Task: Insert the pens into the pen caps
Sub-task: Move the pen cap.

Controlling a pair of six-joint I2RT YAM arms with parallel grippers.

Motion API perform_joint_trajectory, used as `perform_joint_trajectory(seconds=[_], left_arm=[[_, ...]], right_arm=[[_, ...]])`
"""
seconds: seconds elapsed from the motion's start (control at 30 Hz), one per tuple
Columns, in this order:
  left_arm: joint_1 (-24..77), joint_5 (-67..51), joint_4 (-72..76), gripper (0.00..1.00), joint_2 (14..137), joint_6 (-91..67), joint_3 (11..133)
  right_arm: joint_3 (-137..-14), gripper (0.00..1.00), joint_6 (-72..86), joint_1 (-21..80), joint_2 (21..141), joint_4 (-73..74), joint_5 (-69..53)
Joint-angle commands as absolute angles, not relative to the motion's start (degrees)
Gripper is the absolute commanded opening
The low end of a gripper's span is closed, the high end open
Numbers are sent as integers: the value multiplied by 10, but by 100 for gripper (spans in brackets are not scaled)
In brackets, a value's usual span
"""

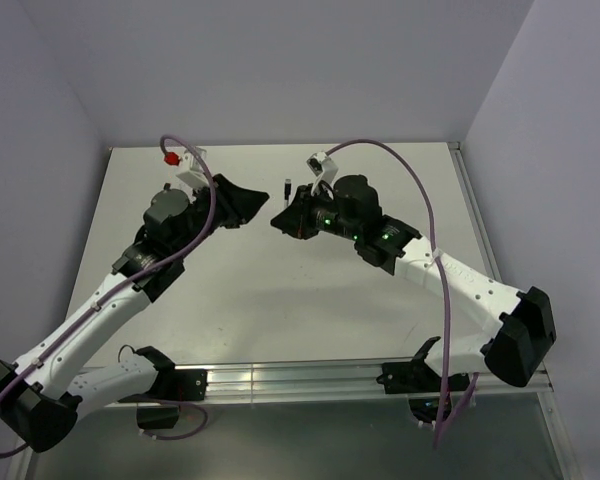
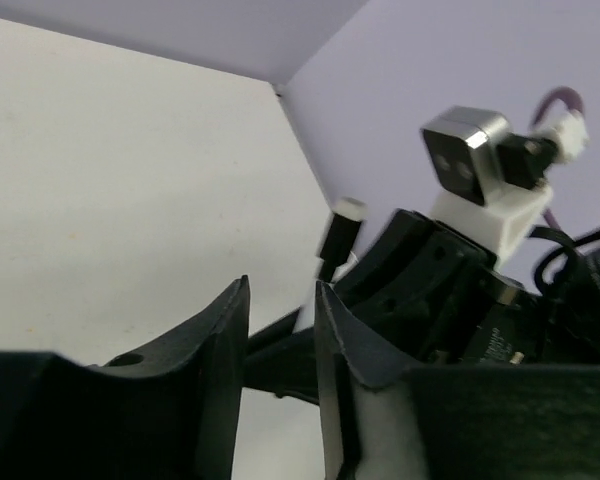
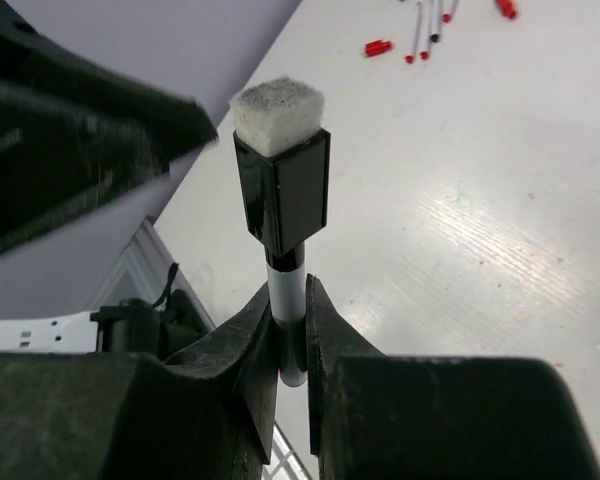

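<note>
Right gripper [image 3: 292,300] is clamped tight on a white-barrelled pen [image 3: 283,272], gripping it low on the barrel. The pen stands upright above the table [image 1: 280,300]. On the pen's upper end sits a square-sided black cap [image 3: 285,190] topped by a pale felt pad [image 3: 278,103]. Just beside the pen, on its left, is the left gripper [image 2: 280,290]: jaws narrowly apart, nothing between them, tips pointing at the pen and close to it but not touching. From the left wrist, the pen's capped end shows past those fingers, with the right arm's wrist camera [image 2: 467,160] behind it. Well beyond the pen in the right wrist view, loose pens [image 3: 427,22] lie flat on the table with red caps [image 3: 378,47] beside them; too small to tell whether any is capped. Far left of the pen, a purple cable [image 1: 212,200] loops over the left arm and ends in a red plug [image 1: 166,157].
</note>
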State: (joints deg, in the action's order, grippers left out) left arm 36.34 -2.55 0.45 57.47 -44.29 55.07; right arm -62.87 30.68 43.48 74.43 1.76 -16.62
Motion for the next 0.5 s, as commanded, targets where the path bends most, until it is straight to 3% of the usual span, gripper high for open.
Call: perform_joint_trajectory(seconds=[0.0, 0.13, 0.47], left_arm=[[320, -3, -45, 36, 584, -446, 598], [241, -32, -68, 34, 591, -451, 621], [192, -59, -103, 35, 552, -417, 577]], right_arm=[[-671, 0, 287, 430, 741, 44, -117], [-717, 0, 273, 390, 795, 99, -119], [-969, 0, 222, 289, 1110, 315, -1]])
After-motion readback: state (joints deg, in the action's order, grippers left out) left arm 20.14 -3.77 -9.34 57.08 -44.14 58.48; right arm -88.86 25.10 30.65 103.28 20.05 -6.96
